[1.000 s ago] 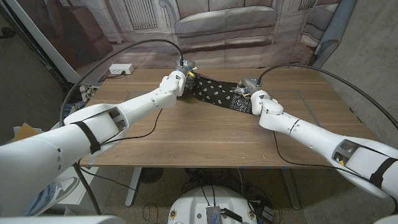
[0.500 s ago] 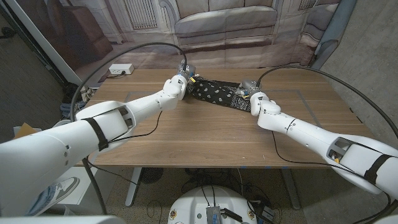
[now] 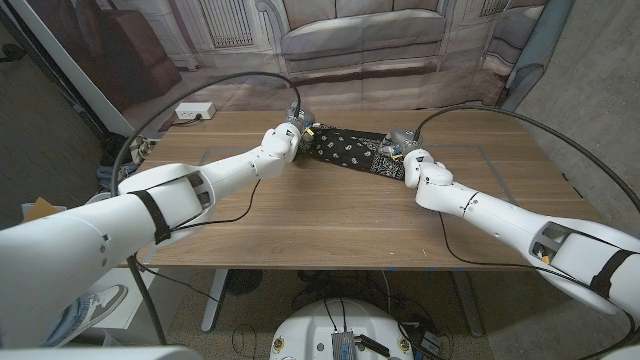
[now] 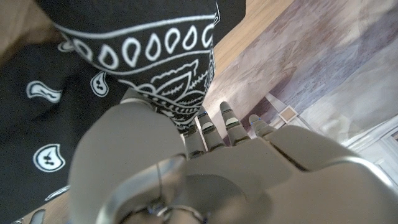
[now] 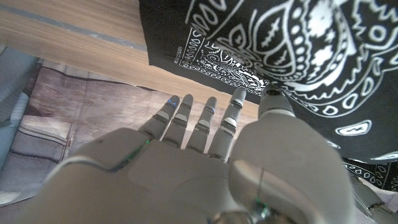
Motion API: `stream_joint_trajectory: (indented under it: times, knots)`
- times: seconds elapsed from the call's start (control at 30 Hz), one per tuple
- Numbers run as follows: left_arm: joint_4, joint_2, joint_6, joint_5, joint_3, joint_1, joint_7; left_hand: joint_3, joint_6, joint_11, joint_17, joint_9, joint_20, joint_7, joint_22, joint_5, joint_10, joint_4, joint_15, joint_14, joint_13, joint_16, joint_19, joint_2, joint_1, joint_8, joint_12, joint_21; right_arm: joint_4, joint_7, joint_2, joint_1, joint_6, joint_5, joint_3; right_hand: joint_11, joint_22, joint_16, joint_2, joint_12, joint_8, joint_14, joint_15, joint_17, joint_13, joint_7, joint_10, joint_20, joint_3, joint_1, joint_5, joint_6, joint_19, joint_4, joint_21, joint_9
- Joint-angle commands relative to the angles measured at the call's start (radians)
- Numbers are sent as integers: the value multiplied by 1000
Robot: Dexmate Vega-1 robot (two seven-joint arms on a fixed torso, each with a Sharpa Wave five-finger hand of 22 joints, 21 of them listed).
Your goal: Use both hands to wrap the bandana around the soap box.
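Cloth: black cotton bandana with white paisley print (image 3: 348,152), lying at about 12 o'clock on the brown wooden table (image 3: 330,225), bunched into a band between the two hands.
Soap box: not identifiable anywhere; possibly hidden under the cloth, cannot tell.
Left hand (image 3: 289,131): at the cloth's 9 o'clock end; in the left wrist view, thumb against the printed border, fingers (image 4: 228,122) extended and slightly apart beside it; real pinch or mere touch, cannot tell.
Right hand (image 3: 406,153): at the cloth's 3 o'clock end; in the right wrist view, thumb tip on the cloth's edge, fingers (image 5: 206,113) straight, close together, over bare wood; grip unconfirmed.
Progress: judged early to middle; both ends reached, cloth gathered, no finished wrap visible.
Left to do: likely folding both ends across and tucking.
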Motion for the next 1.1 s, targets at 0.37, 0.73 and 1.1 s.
stream_joint_trajectory:
  times: [0.37,0.73,1.1]
  knots:
    - [-167,91,2,-63,-87,26,-113,-78,-170,21,6,5,11,22,7,11,-59,73,4,-46,3,2,-42,-31,-152,15,5,-3,-108,-5,-44,-44,-29,27,43,63,2,-14,-9,-31,-22,-108,42,0,7,45,-102,9,-31,-84,3,-245,-32,26,-7,10]
    - [-357,186,45,-59,-152,62,-176,-105,-154,28,7,4,17,31,7,15,-74,94,16,-61,3,1,-55,-49,-197,28,6,-4,-199,-54,-75,-96,-11,62,100,94,2,-10,-6,-31,-19,-137,53,2,8,78,-130,18,-47,-135,-3,-305,-52,49,-11,10]
    - [-544,269,93,-98,-261,153,-187,-128,-181,38,8,4,26,37,8,21,-95,115,24,-69,3,4,-35,-59,-241,22,5,7,-293,-94,-113,-153,-4,100,162,105,1,-7,-2,-29,-11,-147,60,3,8,84,-137,21,-55,-164,-7,-307,-60,63,-11,10]
